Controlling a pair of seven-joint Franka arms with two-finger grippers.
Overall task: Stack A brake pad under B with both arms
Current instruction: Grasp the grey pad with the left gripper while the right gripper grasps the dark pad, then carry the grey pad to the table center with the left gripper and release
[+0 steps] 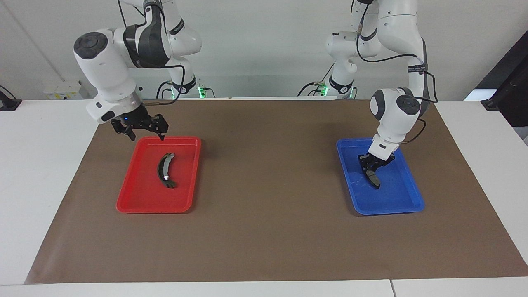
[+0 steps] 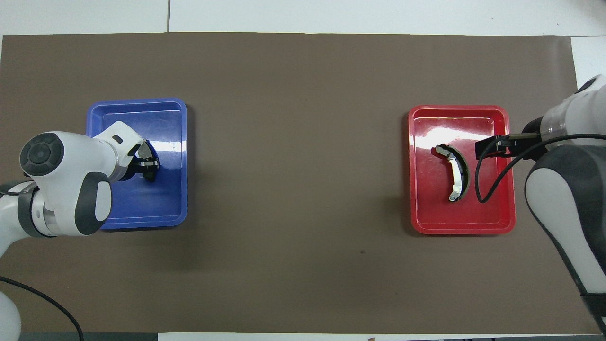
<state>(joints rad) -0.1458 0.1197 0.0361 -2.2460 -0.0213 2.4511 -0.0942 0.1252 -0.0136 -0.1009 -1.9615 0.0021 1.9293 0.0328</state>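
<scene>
Presently, the bench (image 1: 45, 173) carries a brown mat (image 1: 268, 231) with two trays set well apart. The blue tray (image 1: 408, 194) lies toward the left arm's end, and the left tool (image 1: 373, 173) is down inside it with its fingers pinching the A brake pad (image 1: 373, 178), a short dark-grey piece that hangs tilted from the fingertips, its lower tip at or just above the tray floor; whether it touches cannot be told. In the overhead view the left tool (image 2: 147, 163) and the arm's wrist cover most of the pad. The red tray (image 1: 136, 198) lies toward the right arm's end and holds B (image 1: 165, 170), the long crescent brake shoe with its bright metal band, lying loose near the tray's middle (image 2: 456, 177), with nothing touching it. The right tool (image 1: 142, 132) hangs above that tray's right-hand part as seen from overhead, clear of B, with its fingers spread and empty.
</scene>
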